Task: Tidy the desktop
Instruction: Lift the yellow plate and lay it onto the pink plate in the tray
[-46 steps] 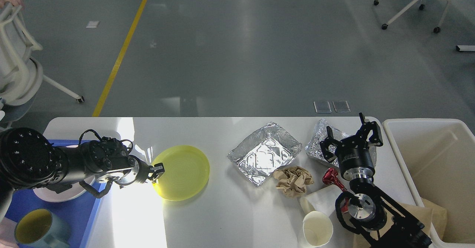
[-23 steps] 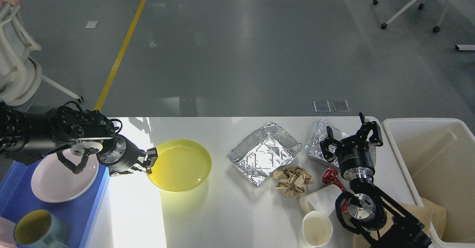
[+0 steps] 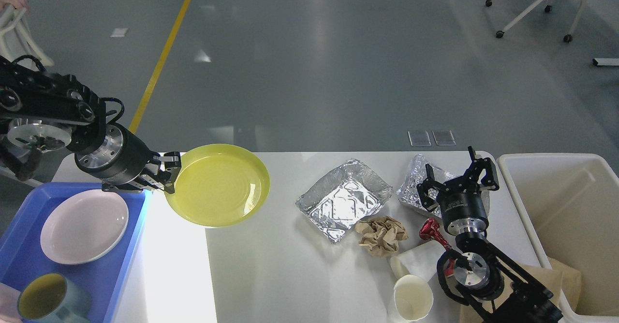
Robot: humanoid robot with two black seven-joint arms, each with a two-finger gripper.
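While the desktop point(image 3: 300, 274) filled the lower middle of the frame, a cream bin point(image 3: 566, 207) stood at its right edge and a blue tray point(image 3: 116, 274) at lower left, holding a white bowl point(image 3: 83, 226) and a mug point(image 3: 46, 298). At left centre, the left gripper point(image 3: 170, 174) pinched the rim of a yellow plate point(image 3: 217, 185), tilted above the tabletop. Right of it lay a foil tray point(image 3: 344, 198), crumpled foil point(image 3: 416, 180), brown paper point(image 3: 382, 235), two paper cups point(image 3: 411, 298) and a red scrap point(image 3: 432, 232). The right gripper point(image 3: 457, 178) hung over the foil, fingers spread. No writing was readable.
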